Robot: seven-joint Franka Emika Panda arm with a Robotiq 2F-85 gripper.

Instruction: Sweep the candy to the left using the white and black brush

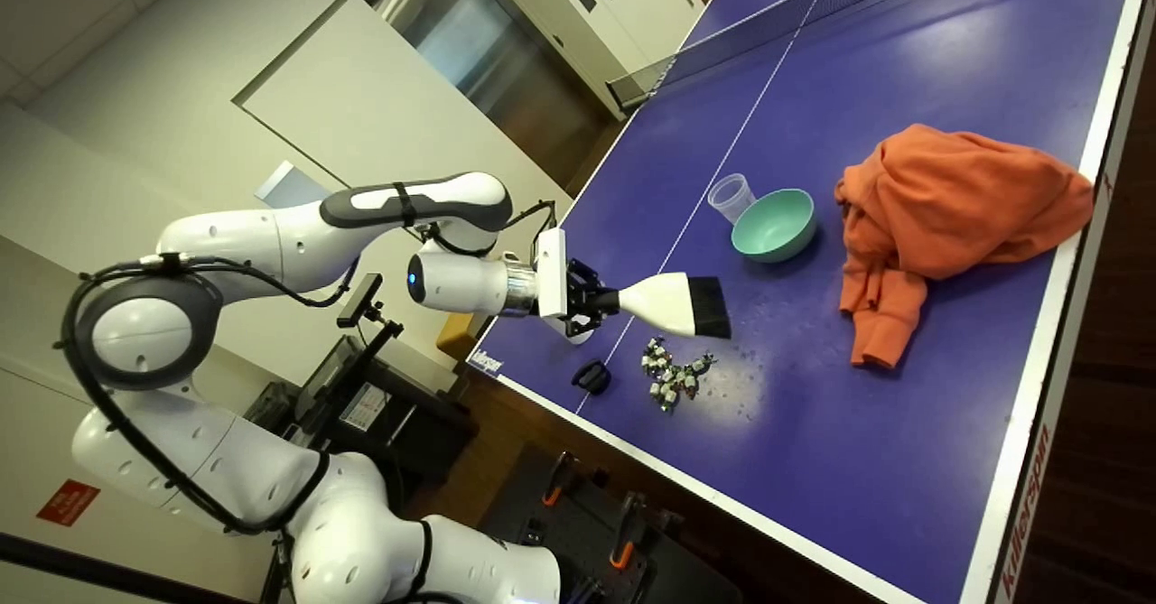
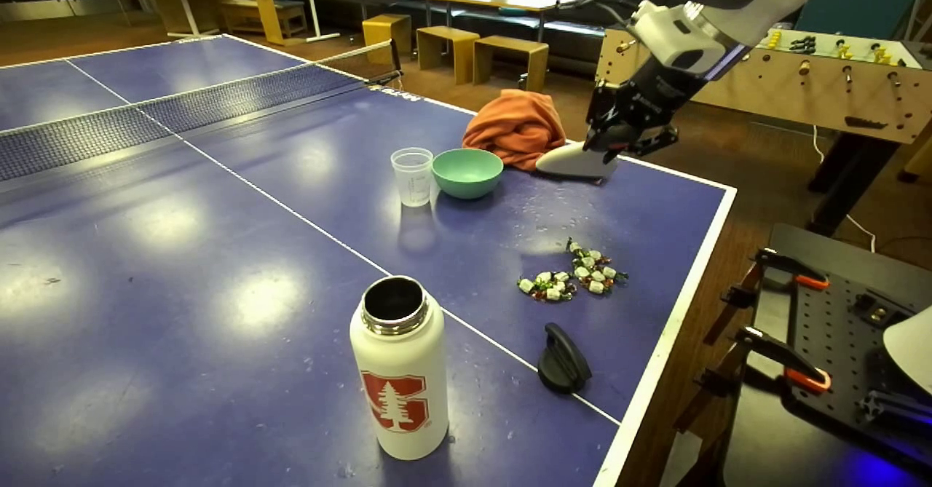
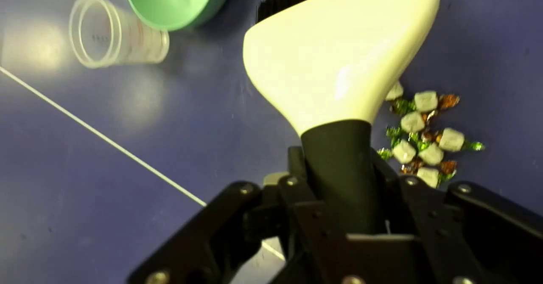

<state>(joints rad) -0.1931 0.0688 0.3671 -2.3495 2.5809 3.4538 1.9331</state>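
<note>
The white and black brush [image 1: 657,304] has a white fan-shaped body, black bristles and a black handle. It also shows in an exterior view [image 2: 577,161] and the wrist view [image 3: 339,59]. My gripper [image 1: 600,302] is shut on its black handle, seen also in the wrist view [image 3: 339,171]. The brush appears to be held above the blue table [image 1: 849,459]. The candy [image 1: 668,376], small whitish pieces with green and orange-brown wrapper ends, lies in two nearby groups on the table [image 2: 595,272]. In the wrist view the candy [image 3: 431,153] is right of the handle, partly hidden by brush and gripper.
A teal bowl [image 1: 774,227] and a clear cup [image 1: 730,198] stand beyond the candy. An orange garment [image 1: 966,202] lies beside them. A black lid [image 2: 564,363] lies near the table edge. A white bottle [image 2: 402,378] stands farther along. A net [image 2: 240,97] crosses the table.
</note>
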